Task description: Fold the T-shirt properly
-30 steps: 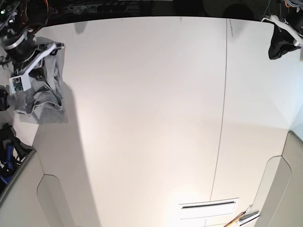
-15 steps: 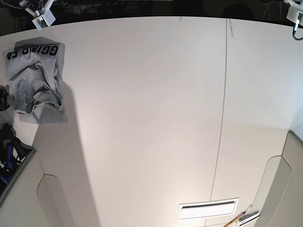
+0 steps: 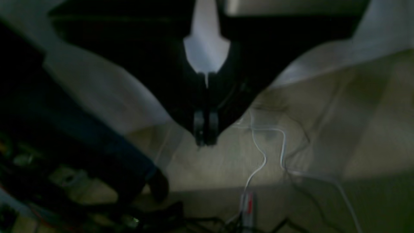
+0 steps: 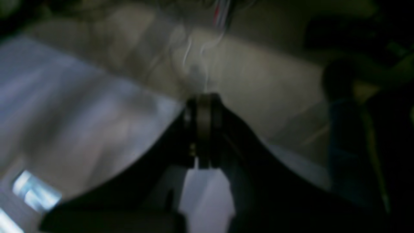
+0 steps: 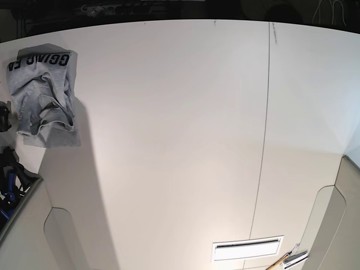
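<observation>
T-shirt lies crumpled at the far left corner of the white table in the base view, long axis running roughly front to back, black lettering showing at its far end. It is a bunched heap, not a flat fold.

Neither arm shows in the base view. Right gripper: fingers pressed together, nothing between them, aimed off the table toward floor and cables. Left gripper: fingers likewise together and empty, also over the floor.

The shirt sits on the left arm's side, so that arm is judged nearer.

Versus one second ago: the left gripper was over the shirt, the right at the far right corner; both have since withdrawn. Shirt position unchanged since half a second ago.
</observation>
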